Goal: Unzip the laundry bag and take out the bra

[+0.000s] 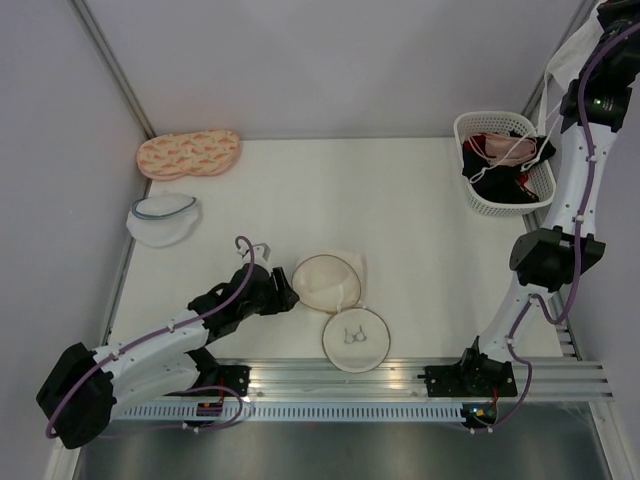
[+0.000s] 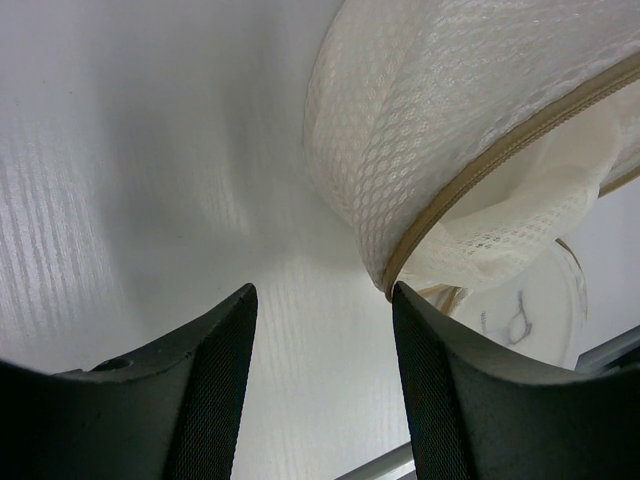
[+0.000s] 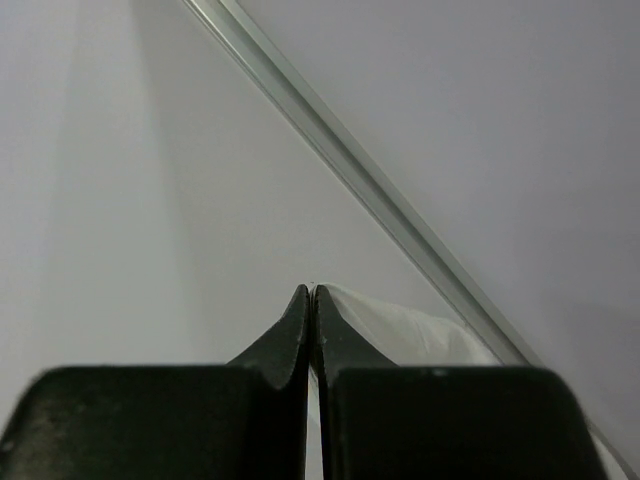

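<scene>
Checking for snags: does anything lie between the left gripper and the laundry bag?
Nothing. In the left wrist view the left gripper is open over bare table, and the rim of the laundry bag sits at one fingertip.

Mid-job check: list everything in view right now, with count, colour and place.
laundry bag: 1, cream-beige mesh, unzipped, near middle of the table
bra: 1, white, held up at far right, straps hanging toward the basket
mesh pouch: 1, white with grey-blue rim, left side
patterned pouch: 1, peach, far left corner
basket: 1, white, far right
pink garment: 1, in the basket
black garment: 1, in the basket
table: 1, white
left gripper: open, at the laundry bag's left edge
right gripper: shut on the bra, raised at far right
</scene>
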Robot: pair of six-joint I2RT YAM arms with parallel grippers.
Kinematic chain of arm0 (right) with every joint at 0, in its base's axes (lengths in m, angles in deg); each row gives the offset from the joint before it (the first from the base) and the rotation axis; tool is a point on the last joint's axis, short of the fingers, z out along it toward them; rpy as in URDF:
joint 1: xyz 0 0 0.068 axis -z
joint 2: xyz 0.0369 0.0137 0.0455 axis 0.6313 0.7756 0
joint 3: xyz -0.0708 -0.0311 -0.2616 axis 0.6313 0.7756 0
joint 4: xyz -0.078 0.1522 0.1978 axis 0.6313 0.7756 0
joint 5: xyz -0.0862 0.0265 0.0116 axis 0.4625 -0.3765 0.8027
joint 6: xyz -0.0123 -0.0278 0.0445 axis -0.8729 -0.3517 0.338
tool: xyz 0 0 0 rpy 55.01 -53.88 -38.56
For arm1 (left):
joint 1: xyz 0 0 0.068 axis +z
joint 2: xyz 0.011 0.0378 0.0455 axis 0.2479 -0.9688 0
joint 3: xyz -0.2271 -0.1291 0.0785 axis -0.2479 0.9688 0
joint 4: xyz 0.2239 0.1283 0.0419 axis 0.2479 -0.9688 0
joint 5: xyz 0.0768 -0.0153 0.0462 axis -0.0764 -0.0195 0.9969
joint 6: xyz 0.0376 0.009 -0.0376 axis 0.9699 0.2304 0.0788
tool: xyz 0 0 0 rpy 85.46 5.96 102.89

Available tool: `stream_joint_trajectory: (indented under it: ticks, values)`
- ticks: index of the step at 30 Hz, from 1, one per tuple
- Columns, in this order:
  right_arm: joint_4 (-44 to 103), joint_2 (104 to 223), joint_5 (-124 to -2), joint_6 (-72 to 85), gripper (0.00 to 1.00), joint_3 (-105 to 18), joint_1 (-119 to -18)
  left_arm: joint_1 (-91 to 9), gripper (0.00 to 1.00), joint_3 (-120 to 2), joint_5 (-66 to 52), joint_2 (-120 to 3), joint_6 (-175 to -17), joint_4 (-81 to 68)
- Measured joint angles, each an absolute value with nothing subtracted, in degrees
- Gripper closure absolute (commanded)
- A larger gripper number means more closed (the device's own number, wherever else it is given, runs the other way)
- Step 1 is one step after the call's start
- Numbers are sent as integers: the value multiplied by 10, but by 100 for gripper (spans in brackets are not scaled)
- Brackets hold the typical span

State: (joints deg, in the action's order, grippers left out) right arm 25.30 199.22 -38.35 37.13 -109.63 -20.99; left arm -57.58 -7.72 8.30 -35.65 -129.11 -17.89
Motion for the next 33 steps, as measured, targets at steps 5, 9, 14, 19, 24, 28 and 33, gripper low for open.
stream_joint_trajectory:
  ticks: [5, 9, 14, 19, 24, 28, 33]
  values:
    - [244, 2004, -394, 389, 100, -1097, -187, -576, 38, -77, 83, -377, -1291, -173]
    - [238, 2017, -406, 403, 100, -1097, -173, -576, 38, -82, 81, -412, -1291, -170]
    - [231, 2040, -438, 417, 99, -1078, -166, -576, 38, -85, 72, -435, -1296, -154]
    - [241, 2079, -504, 431, 100, -1027, -167, -576, 38, -88, 64, -453, -1297, -135]
    - [269, 2093, -541, 431, 100, -946, -173, -576, 39, -98, 53, -482, -1297, -122]
    - [319, 2093, -519, 414, 99, -911, -185, -576, 38, -98, 48, -483, -1297, -115]
    - [399, 2093, -493, 390, 90, -911, -200, -576, 38, -87, 46, -452, -1298, -106]
